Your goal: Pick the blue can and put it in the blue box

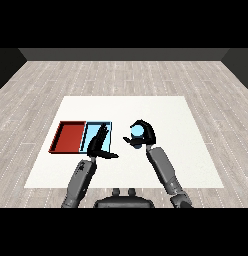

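Desk: white, carrying two trays side by side at its left part. All positions below are given relative to the blue tray.

Red tray: touching the blue tray's left edge. Not part of the task.

Blue tray: the target. Its near half is partly covered by the left robot hand, so the floor of the tray is not fully visible; no can appears to lie in it.

Left robot hand: hangs over the blue tray's near edge, fingers straight and apart, holding nothing.

Right robot hand: just right of the blue tray, fingers and thumb curled round the can.

Blue can: clamped in the right robot hand, right of the blue tray and outside it. It looks lifted clear of the desk, though this angle does not settle that.

Step in hand, by judgement: pickup done, carry to the tray under way. The next move calls for travel leftward over the tray's right rim, then lowering and release, with the left robot hand kept out of the path.

Markings: no brand, label or writing can be read on any item.
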You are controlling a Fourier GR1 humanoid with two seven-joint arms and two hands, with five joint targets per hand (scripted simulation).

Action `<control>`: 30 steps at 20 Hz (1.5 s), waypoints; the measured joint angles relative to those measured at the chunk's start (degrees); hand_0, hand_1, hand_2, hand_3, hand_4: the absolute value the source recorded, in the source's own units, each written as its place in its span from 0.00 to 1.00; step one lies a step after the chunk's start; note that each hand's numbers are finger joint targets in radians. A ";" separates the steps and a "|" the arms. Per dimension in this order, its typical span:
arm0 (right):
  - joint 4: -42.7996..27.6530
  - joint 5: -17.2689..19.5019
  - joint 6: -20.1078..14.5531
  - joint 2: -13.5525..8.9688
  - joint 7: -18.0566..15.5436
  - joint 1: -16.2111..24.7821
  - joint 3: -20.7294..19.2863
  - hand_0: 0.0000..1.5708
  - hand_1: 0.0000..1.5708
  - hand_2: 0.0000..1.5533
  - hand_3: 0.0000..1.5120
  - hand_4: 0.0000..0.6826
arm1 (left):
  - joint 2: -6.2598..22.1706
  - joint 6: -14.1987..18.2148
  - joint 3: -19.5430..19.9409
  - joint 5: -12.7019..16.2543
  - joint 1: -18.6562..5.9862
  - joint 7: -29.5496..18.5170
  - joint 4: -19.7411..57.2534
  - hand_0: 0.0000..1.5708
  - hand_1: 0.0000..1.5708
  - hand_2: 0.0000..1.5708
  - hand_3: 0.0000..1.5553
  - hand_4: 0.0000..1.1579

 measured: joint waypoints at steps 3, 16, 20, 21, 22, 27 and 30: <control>-0.81 0.73 0.92 0.08 1.38 -0.96 -0.35 0.92 0.92 0.94 0.95 0.89 | -0.01 1.80 -1.73 -0.51 -1.51 -0.69 2.38 0.00 0.00 0.00 0.00 0.00; -2.78 0.53 -1.53 0.24 1.97 -1.31 5.63 0.91 0.91 0.94 0.94 0.90 | -0.02 8.52 -9.35 2.46 -6.79 -4.64 11.60 0.00 0.00 0.00 0.00 0.00; -3.91 0.80 -2.58 0.25 2.24 -0.71 7.62 0.91 0.91 0.94 0.94 0.90 | 0.01 9.43 -10.98 4.12 -8.28 -7.32 15.29 0.00 0.00 0.00 0.00 0.00; -3.36 0.67 -2.82 0.25 1.74 -1.05 7.99 0.91 0.91 0.94 0.94 0.90 | 0.01 9.83 -11.10 4.02 -8.41 -6.48 14.41 0.00 0.00 0.00 0.00 0.00; -3.24 0.51 -2.72 0.25 1.62 -1.29 8.02 0.91 0.91 0.94 0.94 0.92 | 0.00 9.63 -11.11 3.47 -7.76 -6.06 13.43 0.00 0.00 0.00 0.00 0.00; -3.66 0.07 -3.81 0.25 1.85 -1.44 10.03 0.91 0.91 0.95 0.94 0.90 | -0.01 11.46 -13.42 5.53 -9.24 -8.00 15.62 0.00 0.00 0.00 0.00 0.00; -3.13 -0.91 -3.81 0.19 -0.10 -0.39 11.39 0.94 0.94 0.94 0.94 0.89 | -0.02 12.36 -14.11 7.04 -11.56 -9.03 18.14 0.00 0.00 0.00 0.00 0.00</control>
